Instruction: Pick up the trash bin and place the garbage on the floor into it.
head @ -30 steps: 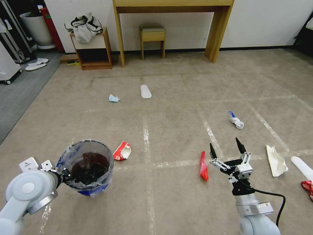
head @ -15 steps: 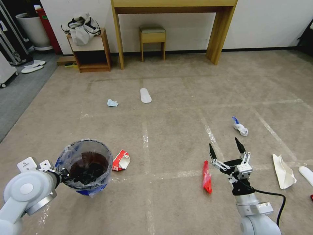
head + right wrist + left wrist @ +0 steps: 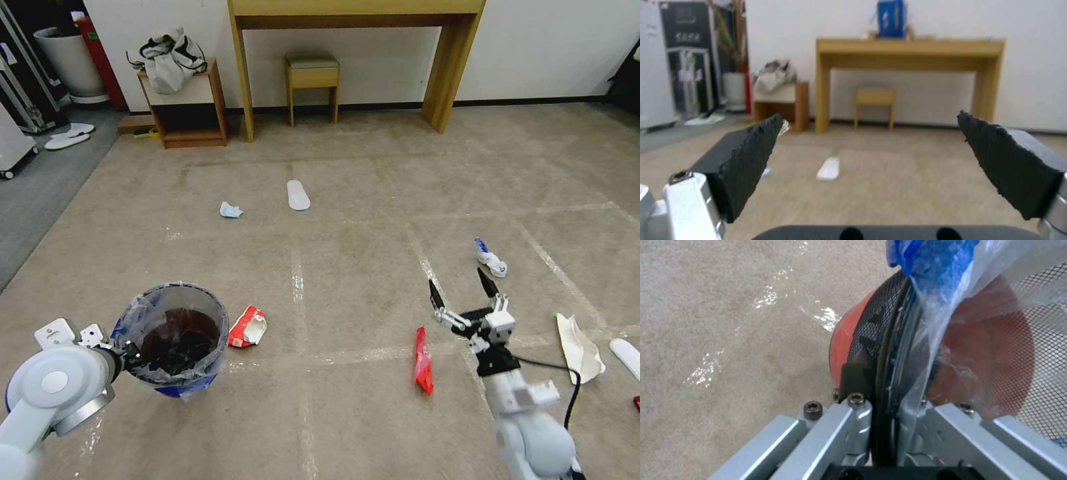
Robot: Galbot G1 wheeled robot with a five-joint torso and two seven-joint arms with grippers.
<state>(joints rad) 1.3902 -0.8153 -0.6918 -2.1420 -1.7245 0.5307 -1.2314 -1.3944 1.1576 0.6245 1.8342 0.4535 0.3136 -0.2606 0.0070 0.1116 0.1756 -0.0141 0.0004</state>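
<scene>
One slipper and red wrapper are edge-cropped.

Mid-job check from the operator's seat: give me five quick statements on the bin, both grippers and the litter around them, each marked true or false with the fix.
1. The left gripper is clamped on the trash bin rim. True.
2. The right gripper holds the red wrapper. False: its fingers are open and empty, and the wrapper lies on the floor beside it.
3. The bin has a plastic bag liner. True.
4. The red-and-white carton is inside the bin. False: it lies on the carpet beside it.
5. The face mask lies near the white slipper. True.
</scene>
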